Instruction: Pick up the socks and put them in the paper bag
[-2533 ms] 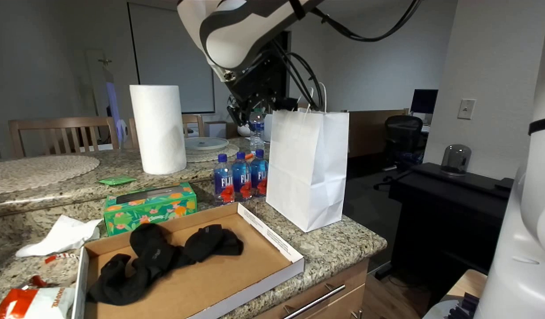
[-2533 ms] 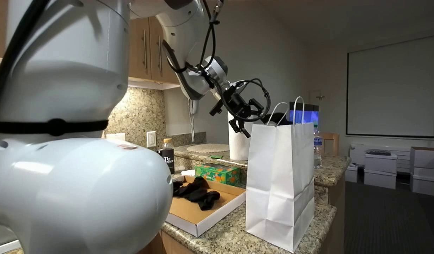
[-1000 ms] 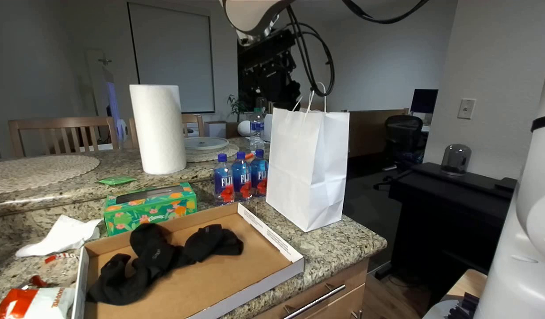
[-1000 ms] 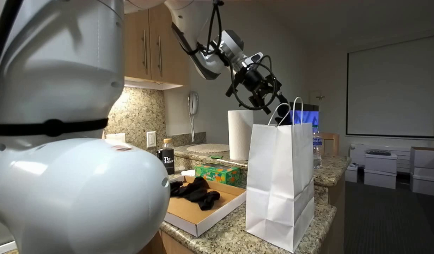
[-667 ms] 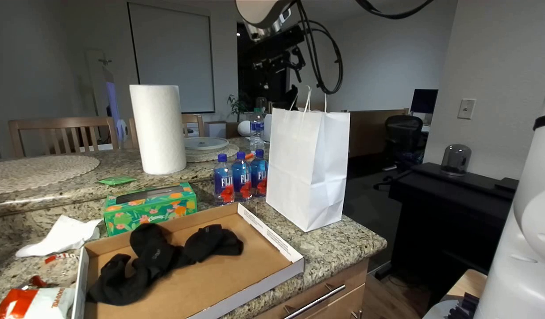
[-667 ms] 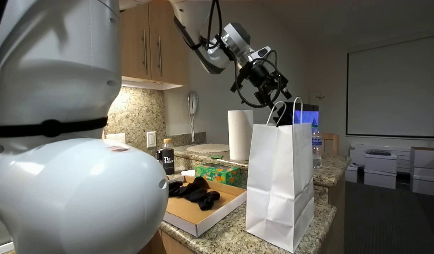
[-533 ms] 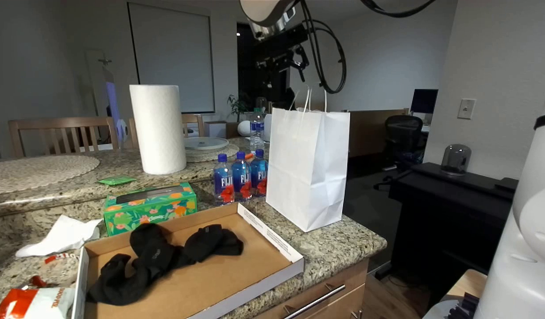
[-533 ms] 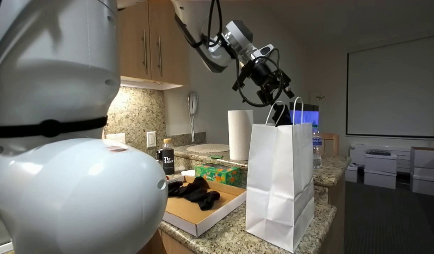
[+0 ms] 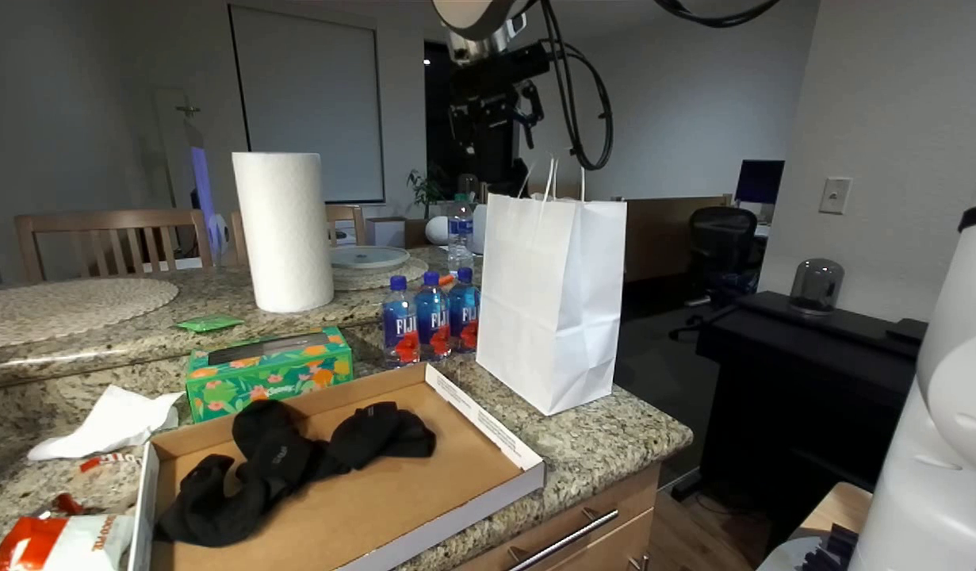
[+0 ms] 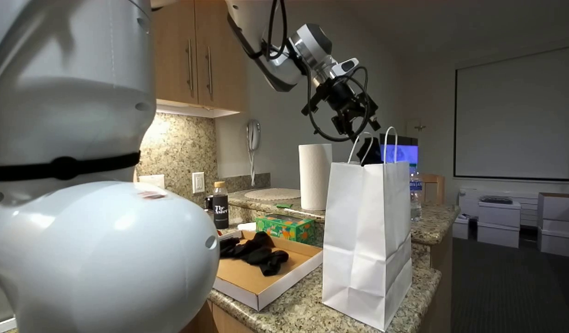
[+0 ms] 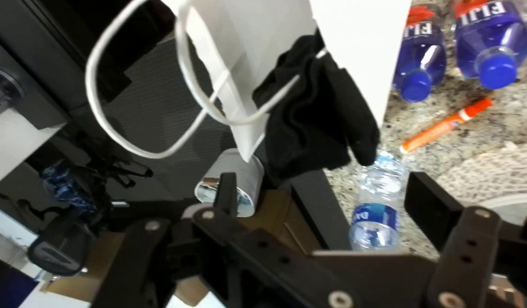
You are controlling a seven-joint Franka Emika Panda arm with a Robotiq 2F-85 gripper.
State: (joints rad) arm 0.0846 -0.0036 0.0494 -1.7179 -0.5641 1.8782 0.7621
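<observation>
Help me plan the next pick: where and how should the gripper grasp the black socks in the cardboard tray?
I'd come from straight above, as walls of the cardboard tray surround the black socks. Pinch their bunched right end in an exterior view: it stands up, with bare cardboard to its right and near side giving the open gripper room. Whether the rest would follow is unclear.

A black strap [image 10: 64,167] runs across the white lower links [image 10: 104,240] of the arm [image 10: 284,74]. In an exterior view these links stand well apart from the front corner of the countertop [image 9: 646,436]. The wrist [image 10: 314,45] is bent, angling the gripper [image 11: 325,192] downward at a tilt. The gripper is above countertop level, near the end edge. Its two fingers [image 11: 432,209] are spread wide; in the wrist view, the end edge runs through the gap between them.
</observation>
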